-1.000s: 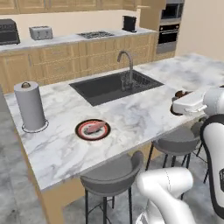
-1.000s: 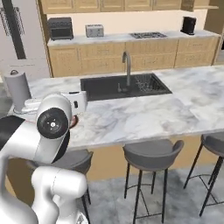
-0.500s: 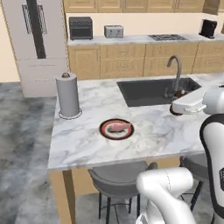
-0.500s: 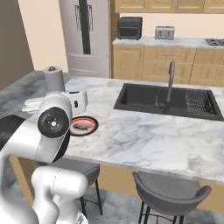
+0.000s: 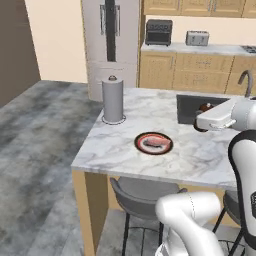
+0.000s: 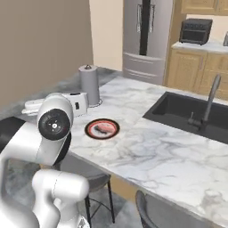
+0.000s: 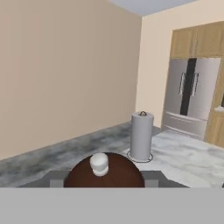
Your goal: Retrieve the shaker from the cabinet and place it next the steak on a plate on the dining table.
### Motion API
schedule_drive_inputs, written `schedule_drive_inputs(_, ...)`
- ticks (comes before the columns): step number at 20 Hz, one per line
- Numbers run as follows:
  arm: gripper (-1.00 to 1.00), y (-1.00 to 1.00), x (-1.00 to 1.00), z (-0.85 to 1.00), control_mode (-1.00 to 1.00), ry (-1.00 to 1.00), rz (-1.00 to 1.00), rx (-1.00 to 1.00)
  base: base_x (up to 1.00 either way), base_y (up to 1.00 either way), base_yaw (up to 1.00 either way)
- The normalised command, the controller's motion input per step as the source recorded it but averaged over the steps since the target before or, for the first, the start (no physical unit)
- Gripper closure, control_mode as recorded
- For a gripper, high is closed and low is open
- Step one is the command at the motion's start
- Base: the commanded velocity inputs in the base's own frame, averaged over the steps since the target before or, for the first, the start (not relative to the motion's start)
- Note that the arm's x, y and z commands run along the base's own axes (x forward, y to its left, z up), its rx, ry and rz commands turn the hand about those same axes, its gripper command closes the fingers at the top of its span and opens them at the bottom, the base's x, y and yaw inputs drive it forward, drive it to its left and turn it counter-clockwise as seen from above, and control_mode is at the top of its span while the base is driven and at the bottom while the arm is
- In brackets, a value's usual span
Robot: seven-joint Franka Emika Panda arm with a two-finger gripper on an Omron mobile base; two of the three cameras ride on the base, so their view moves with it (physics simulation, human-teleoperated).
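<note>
One thing is in transit: the shaker (image 5: 205, 107), seen in the left base view as a dark reddish knob at the right of the frame, just behind the white hand and over the near edge of the sink (image 5: 192, 107). The plate (image 5: 154, 143) lies lower and to the left of it at mid frame on the marble surface (image 5: 120, 142), with the steak (image 5: 152, 144) on it and the paper-towel roll (image 5: 113, 99) well apart toward the upper left. In the right base view the plate (image 6: 102, 128) sits left of centre on the surface (image 6: 147, 147), the steak (image 6: 103, 129) in its middle, and the roll (image 6: 89, 84) stands above it; the white hand reaches in from the left edge near the roll. In the hand view the shaker (image 7: 104, 170) fills the bottom centre, its pale knob toward the camera, and the gripper (image 7: 104, 178) is clenched on it, with the roll (image 7: 141, 136) ahead at mid frame. To do this step well, I judge the hand should carry the shaker across to the plate, keep clear of the roll, hold it upright, lower it beside the steak rather than onto it, and release only when the base rests flat.
</note>
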Motion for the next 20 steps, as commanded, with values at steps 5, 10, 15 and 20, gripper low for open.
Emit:
schedule_drive_inputs(5, 1.0, 0.0, 0.0, 0.0, 1.0, 0.0, 0.0, 0.0, 1.0, -0.71, 0.49)
schedule_drive_inputs(10, 1.0, 0.0, 0.0, 0.0, 1.0, 0.0, 0.0, 0.0, 0.98, -0.46, 0.34)
schedule_drive_inputs(15, 1.0, 0.0, 0.0, 0.0, 1.0, 0.0, 0.0, 0.0, 0.52, -0.09, 0.09)
schedule_drive_inputs(20, 1.0, 0.0, 0.0, 0.0, 1.0, 0.0, 0.0, 0.0, 0.07, 0.05, 0.0)
